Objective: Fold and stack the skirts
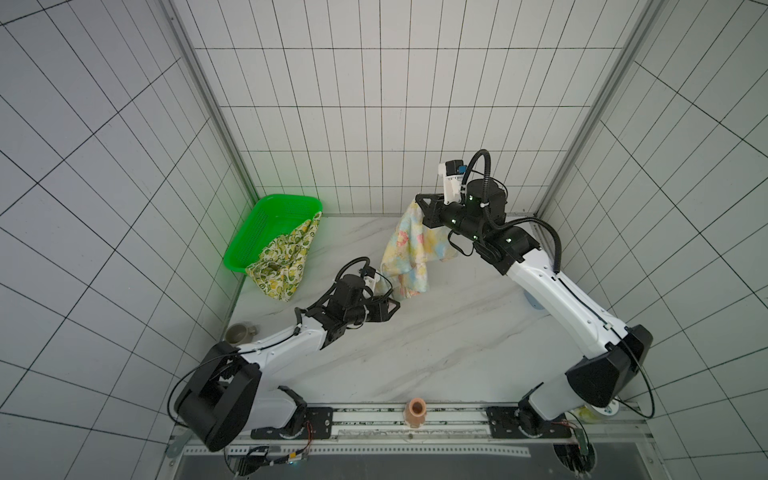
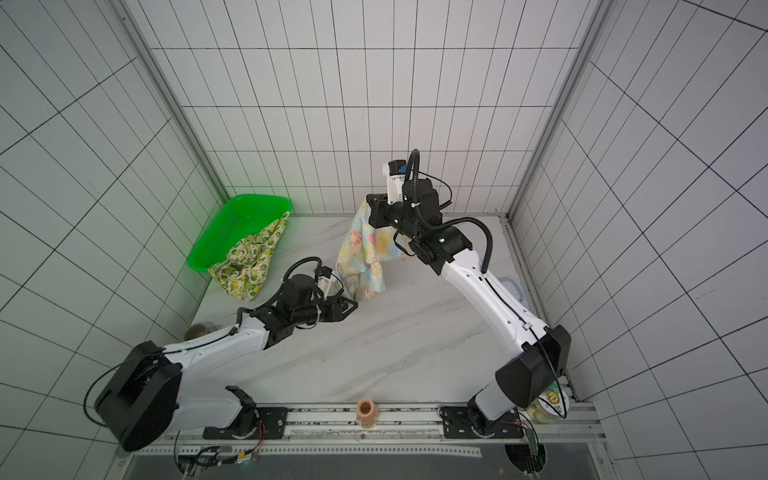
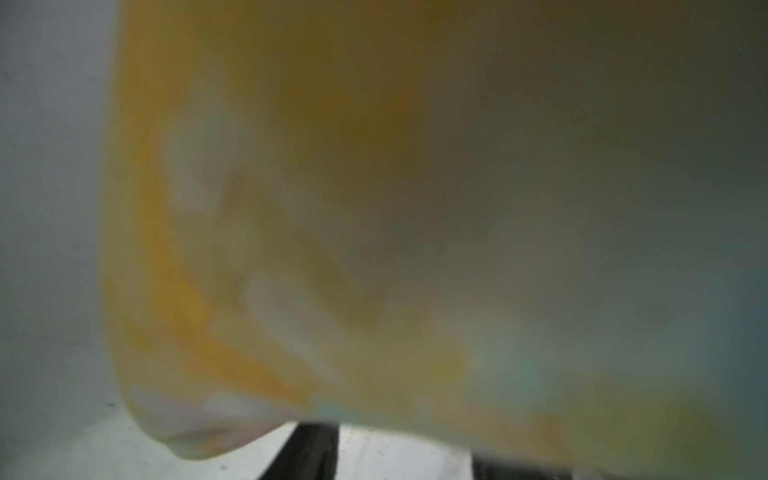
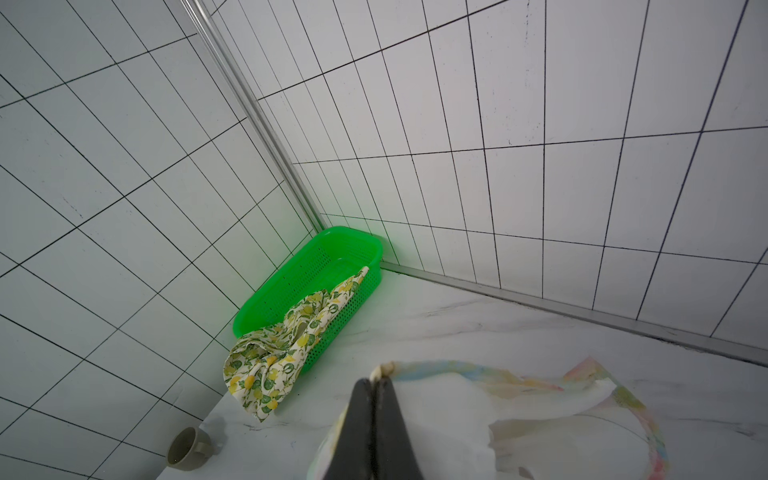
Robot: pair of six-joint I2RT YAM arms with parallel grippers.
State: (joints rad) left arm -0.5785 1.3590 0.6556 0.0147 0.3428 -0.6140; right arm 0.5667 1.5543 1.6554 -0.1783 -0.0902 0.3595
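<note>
the right gripper (image 1: 417,202) is clenching the top of the thin pastel yellow-blue skirt with pink flowers (image 1: 409,249), dangling it over the white marbled worktop (image 1: 436,332); the left gripper (image 1: 394,304) is hovering at its lower corner, grip impossible to tell. the cream lemon-print skirt (image 1: 282,266) is spilling from the bright green plastic basket (image 1: 266,216).

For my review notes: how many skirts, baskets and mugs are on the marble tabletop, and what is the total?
Skirts: 2 (floral skirt, lemon-print skirt)
Baskets: 1 (green basket)
Mugs: 1 (mug)
Total: 4
</note>
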